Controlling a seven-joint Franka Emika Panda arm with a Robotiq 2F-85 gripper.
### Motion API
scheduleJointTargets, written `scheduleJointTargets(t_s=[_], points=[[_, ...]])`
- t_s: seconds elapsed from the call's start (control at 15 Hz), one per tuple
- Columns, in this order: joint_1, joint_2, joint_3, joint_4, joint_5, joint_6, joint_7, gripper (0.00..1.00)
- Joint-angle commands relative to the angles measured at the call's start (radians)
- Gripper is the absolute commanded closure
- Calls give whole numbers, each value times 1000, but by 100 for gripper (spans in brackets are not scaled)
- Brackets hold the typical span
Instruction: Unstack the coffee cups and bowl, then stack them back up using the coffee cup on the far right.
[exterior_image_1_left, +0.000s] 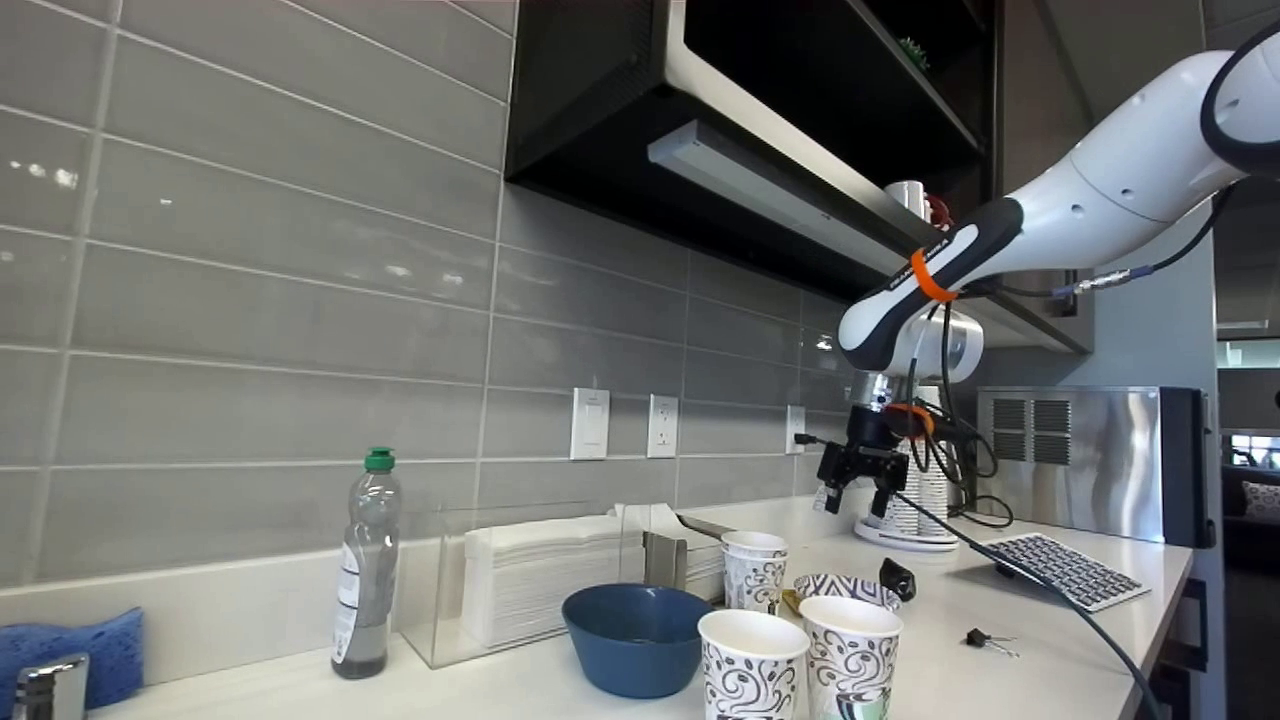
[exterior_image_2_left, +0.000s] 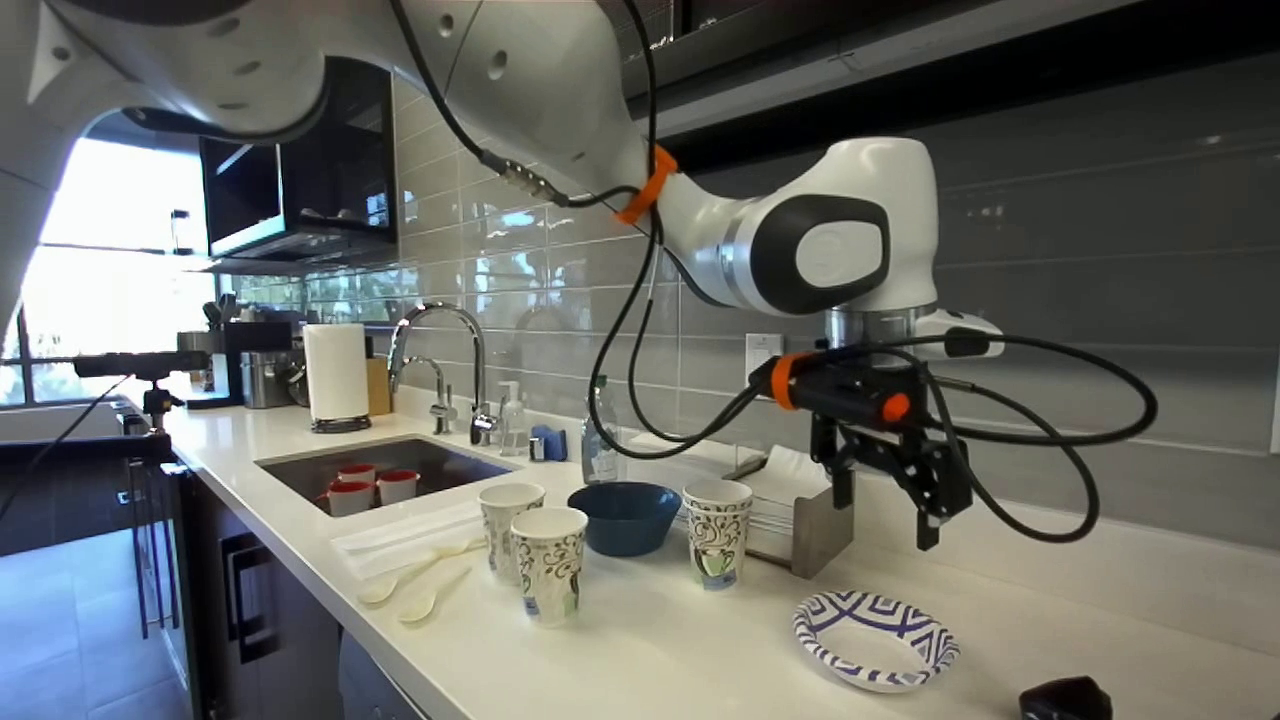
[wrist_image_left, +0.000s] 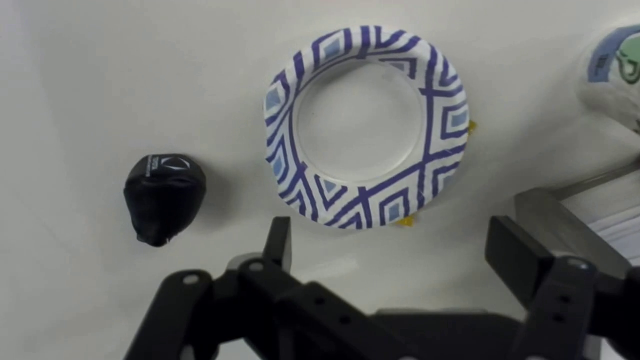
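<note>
Two separate patterned paper cups (exterior_image_1_left: 752, 665) (exterior_image_2_left: 548, 565) stand upright close together on the counter. Near them sits the blue bowl (exterior_image_1_left: 637, 640) (exterior_image_2_left: 626, 518), also on the counter. Beside the napkin holder is another cup position, where doubled rims show nested coffee cups (exterior_image_2_left: 717, 535) (exterior_image_1_left: 755, 575). At the right edge of the wrist view part of a cup (wrist_image_left: 617, 75) appears. My gripper (exterior_image_2_left: 886, 510) (exterior_image_1_left: 856, 500) hangs above the counter, apart from cups and bowl. Its jaws are wide apart in the wrist view, and the gripper (wrist_image_left: 395, 245) holds nothing.
A purple-and-white paper dish (wrist_image_left: 362, 200) (exterior_image_2_left: 870, 680) lies on the counter, yellow bits peeking from under it. A black object (wrist_image_left: 162, 200) is beside it. The napkin holder (exterior_image_2_left: 822, 535) stands against the wall side. Spoons (exterior_image_2_left: 435, 595) lie near the cups; a cabinet (exterior_image_1_left: 590, 100) overhangs.
</note>
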Motion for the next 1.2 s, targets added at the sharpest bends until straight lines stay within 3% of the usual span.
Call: scheduleJointTargets(t_s=[0.0,0.53,1.0,1.07,1.13], points=[[-26,68,15,35,-26,-12,-35,0],[-41,159,14,51,-91,27,-69,0],[-61,216,27,79,-81,47,-57,1],[-61,221,27,83,-83,45,-55,26],[-63,225,26,88,-83,37,-54,26]])
